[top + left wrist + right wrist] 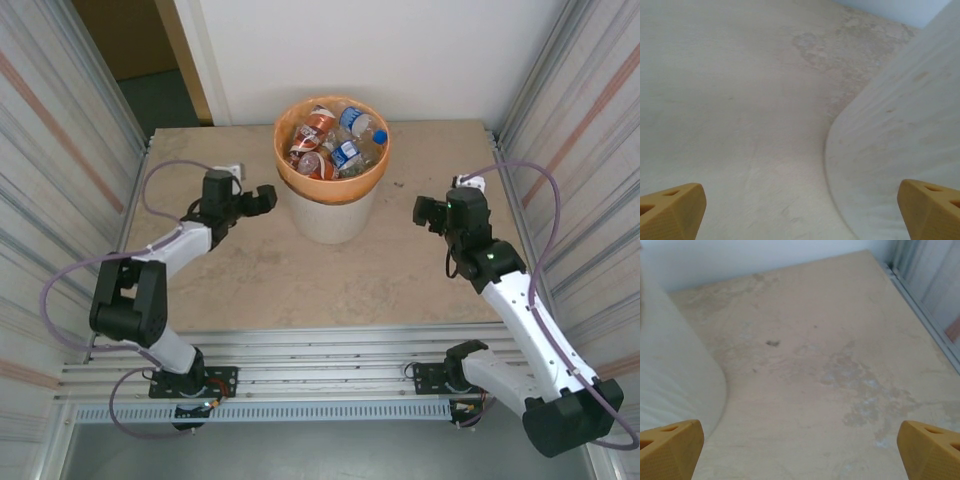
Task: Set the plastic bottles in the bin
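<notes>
The bin (332, 218), off-white with an orange liner, stands at the back middle of the table. Several plastic bottles (336, 142) with red and blue labels lie piled inside it. My left gripper (262, 199) hangs open just left of the bin, nothing between its yellow fingertips (671, 210). The bin's pale wall (900, 135) curves along the right of the left wrist view. My right gripper (424, 212) is open to the right of the bin, also holding nothing. The bin's wall (675, 380) shows at the left of the right wrist view.
The beige tabletop (300, 280) is stained in patches (860, 385). Ribbed metal walls (60, 150) close in both sides, and a metal rail (920, 305) runs along the table's right edge. A white wall stands behind the bin.
</notes>
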Tool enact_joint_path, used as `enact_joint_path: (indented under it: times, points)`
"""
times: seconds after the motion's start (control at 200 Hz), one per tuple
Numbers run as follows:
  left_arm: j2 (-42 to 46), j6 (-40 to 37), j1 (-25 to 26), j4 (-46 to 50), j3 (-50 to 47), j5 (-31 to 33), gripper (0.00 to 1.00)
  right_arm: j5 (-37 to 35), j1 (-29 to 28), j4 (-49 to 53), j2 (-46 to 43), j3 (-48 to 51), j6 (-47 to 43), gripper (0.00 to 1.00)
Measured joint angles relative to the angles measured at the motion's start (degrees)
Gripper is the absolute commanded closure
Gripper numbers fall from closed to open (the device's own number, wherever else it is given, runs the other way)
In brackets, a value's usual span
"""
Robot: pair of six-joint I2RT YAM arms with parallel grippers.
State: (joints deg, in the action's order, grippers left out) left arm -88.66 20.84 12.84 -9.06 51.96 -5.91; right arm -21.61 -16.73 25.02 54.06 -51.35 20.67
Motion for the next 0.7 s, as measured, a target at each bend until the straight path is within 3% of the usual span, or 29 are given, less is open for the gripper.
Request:
enact_joint_path:
  times: [0.195, 0.351, 0.506, 0.701]
  points:
    - [14.32, -0.72, -5.92, -0.68, -11.67, 3.37, 0.01, 2.19, 8.55, -2.49, -1.07, 7.96, 1.62, 0.02]
    - [22.73, -5.31, -10.21, -3.54, -20.83, 5.79, 0.01, 3.54, 10.01, -11.74, -2.80, 17.05, -1.16, 0.02]
    - [25.16, -12.17, -11.02, -8.50, -27.52, 6.69, 0.01, 3.98, 10.40, -23.04, -5.22, 27.87, -6.38, 0.02]
    - [21.86, -18.97, -12.33, -22.03, -34.84, 6.75, 0.01, 6.36, 14.53, -31.76, -4.39, 31.89, -9.31, 0.02]
